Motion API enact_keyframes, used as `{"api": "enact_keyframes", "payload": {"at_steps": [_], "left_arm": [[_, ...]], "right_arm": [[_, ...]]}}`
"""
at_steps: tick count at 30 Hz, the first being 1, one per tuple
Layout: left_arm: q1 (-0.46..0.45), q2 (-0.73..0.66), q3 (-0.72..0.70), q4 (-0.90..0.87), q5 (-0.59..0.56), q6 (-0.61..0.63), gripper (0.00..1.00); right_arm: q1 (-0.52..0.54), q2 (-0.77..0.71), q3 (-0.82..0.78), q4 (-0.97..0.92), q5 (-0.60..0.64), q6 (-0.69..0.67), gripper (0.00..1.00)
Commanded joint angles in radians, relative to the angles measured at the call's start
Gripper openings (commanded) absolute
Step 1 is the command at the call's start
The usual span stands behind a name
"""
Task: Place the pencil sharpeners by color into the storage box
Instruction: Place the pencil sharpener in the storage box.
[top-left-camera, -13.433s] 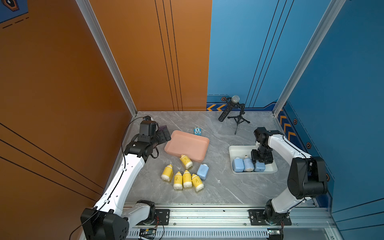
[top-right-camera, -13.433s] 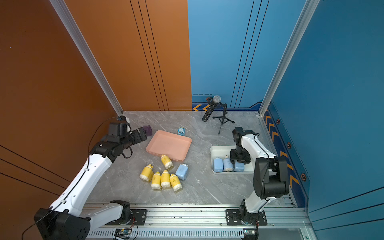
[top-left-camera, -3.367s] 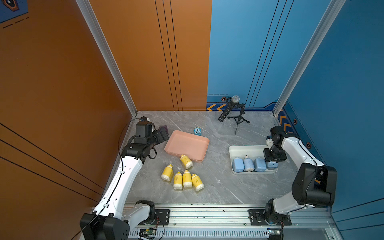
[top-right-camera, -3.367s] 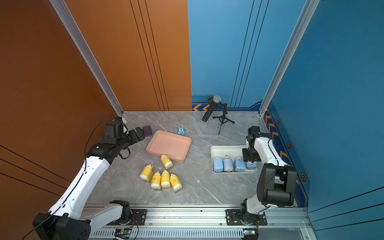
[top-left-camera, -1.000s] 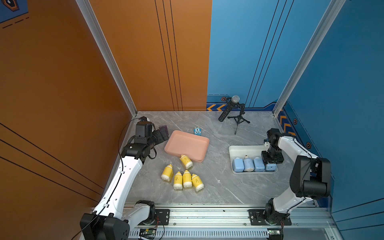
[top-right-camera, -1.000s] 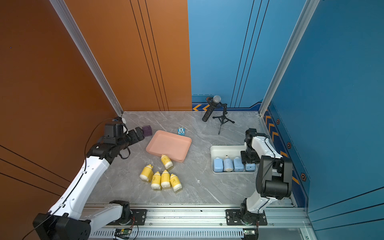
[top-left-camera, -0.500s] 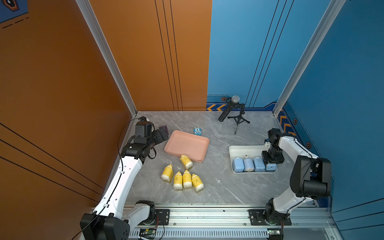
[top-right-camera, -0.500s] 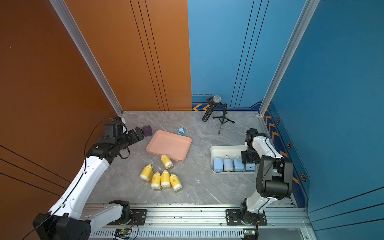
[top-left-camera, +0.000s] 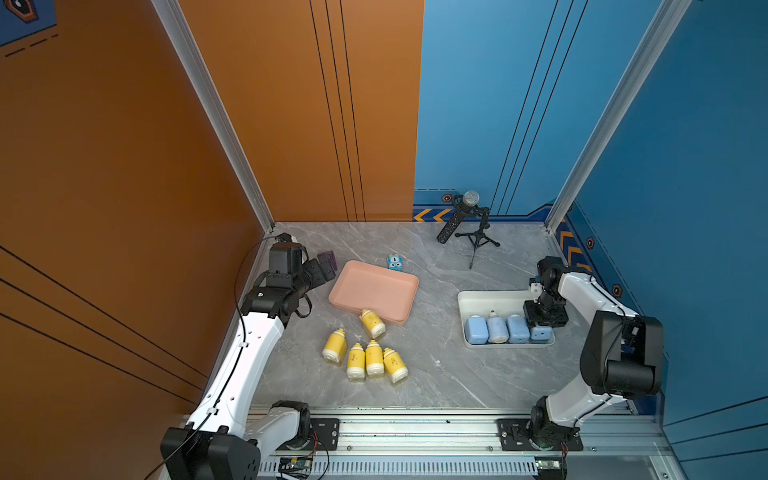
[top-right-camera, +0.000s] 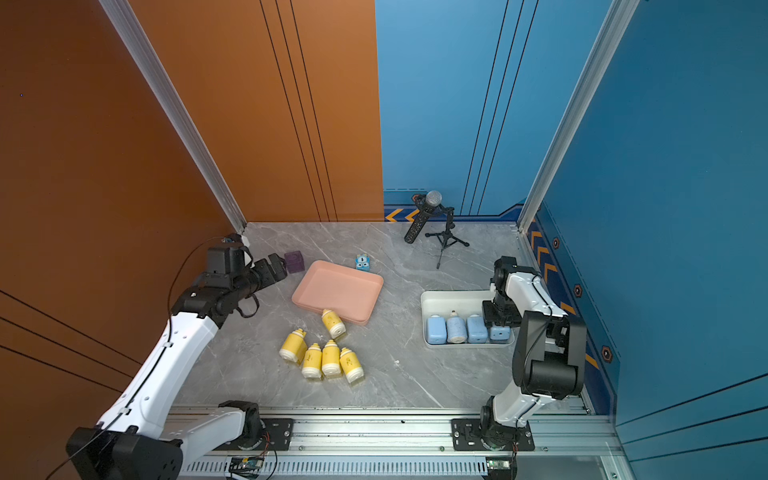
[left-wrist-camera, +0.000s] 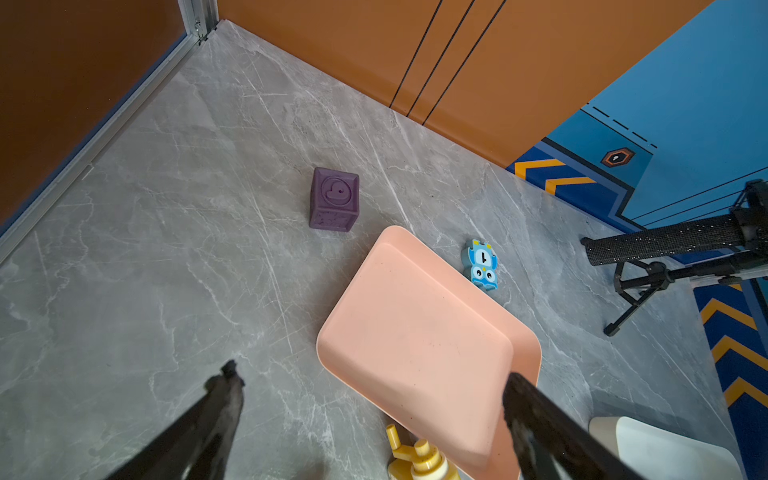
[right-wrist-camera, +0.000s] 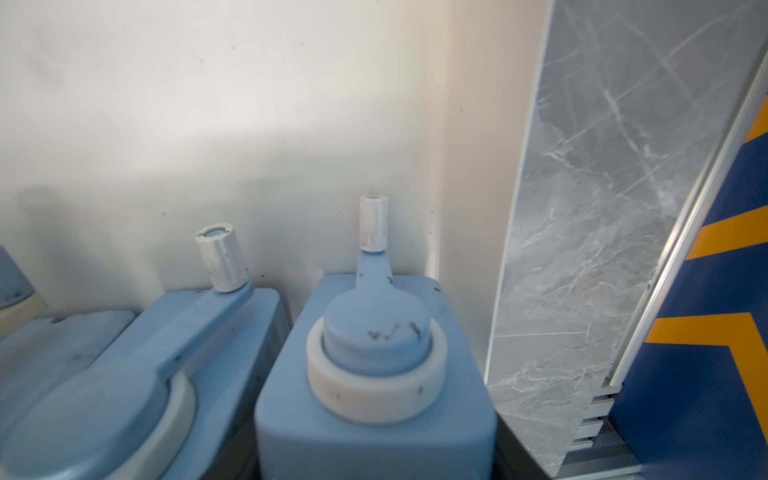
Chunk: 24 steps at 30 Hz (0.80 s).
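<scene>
Five yellow pencil sharpeners (top-left-camera: 356, 360) are seen lying on the grey marbled surface (top-left-camera: 436, 374), outside both trays. Four of them are packed side by side at 6 o'clock of the pink tray (top-left-camera: 374, 286). The fifth (top-left-camera: 372, 323) is found just beside that tray's near rim.

Over at 3 o'clock on the surface, the white tray (top-left-camera: 490, 299) is seen with four light blue pencil sharpeners (top-left-camera: 497, 328) lined up in a row along its near wall. The fourth blue sharpener (top-left-camera: 540, 332), at the 3 o'clock end of that row, is gripped by the right tool (top-left-camera: 543, 322), which is lowered into the tray directly over it. In the right wrist view this piece (right-wrist-camera: 374, 374) is shown filling the space under the camera. Dark slivers of the tool are pressed against both of its flanks, and its neighbour (right-wrist-camera: 124, 374) is crowded right alongside.

Across the surface at 9 o'clock, the left tool (left-wrist-camera: 370, 380) is held released, its jaws spread wide and nothing caught between them. It is hung above the surface at the 9 o'clock corner of the pink tray.

A dark purple cube (left-wrist-camera: 334, 199) is spotted at 10 o'clock of the pink tray. A small blue cartoon toy (left-wrist-camera: 482, 264) is seen just beyond the tray's far rim. A microphone on a tripod (top-left-camera: 461, 216) is stood at 12 o'clock, near the back wall.
</scene>
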Motion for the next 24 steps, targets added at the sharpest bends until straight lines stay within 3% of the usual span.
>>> {"api": "enact_keyframes", "payload": {"at_steps": [1, 10, 24], "left_arm": [[0.01, 0.003, -0.011, 0.025, 0.014, -0.003, 0.98], [0.011, 0.003, -0.011, 0.026, 0.017, -0.005, 0.98], [0.014, 0.003, -0.011, 0.027, 0.022, -0.006, 0.98]], "right_arm": [[-0.005, -0.018, 0.017, 0.018, -0.024, -0.01, 0.46], [-0.006, -0.013, -0.006, 0.039, -0.035, -0.007, 0.46], [-0.006, -0.003, 0.0, 0.016, -0.014, 0.007, 0.65]]}}
